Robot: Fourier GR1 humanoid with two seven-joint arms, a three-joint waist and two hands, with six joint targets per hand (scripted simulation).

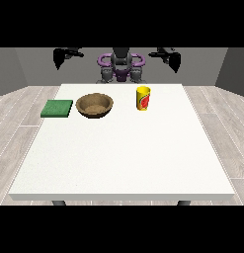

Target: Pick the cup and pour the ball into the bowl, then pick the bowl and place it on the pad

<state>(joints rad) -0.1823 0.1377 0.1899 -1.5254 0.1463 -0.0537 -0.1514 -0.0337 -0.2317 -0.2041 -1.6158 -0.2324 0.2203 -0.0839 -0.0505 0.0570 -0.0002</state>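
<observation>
A yellow cup (143, 98) with a red patch stands upright on the white table (123, 153), right of centre near the far edge. I cannot see a ball inside it. A brown wooden bowl (95, 105) sits to the cup's left. Beside the bowl, at the table's left edge, lies a flat green pad (57, 108). Both black hands are raised high beside the robot, far from every object. The hand at the view's left (59, 58) hangs beyond the table's far left corner. The hand at the view's right (174, 61) hangs above and behind the cup's side.
The robot's torso (121, 66) stands behind the table's far edge. Grey wood flooring surrounds the table. The whole near half of the table is bare white surface.
</observation>
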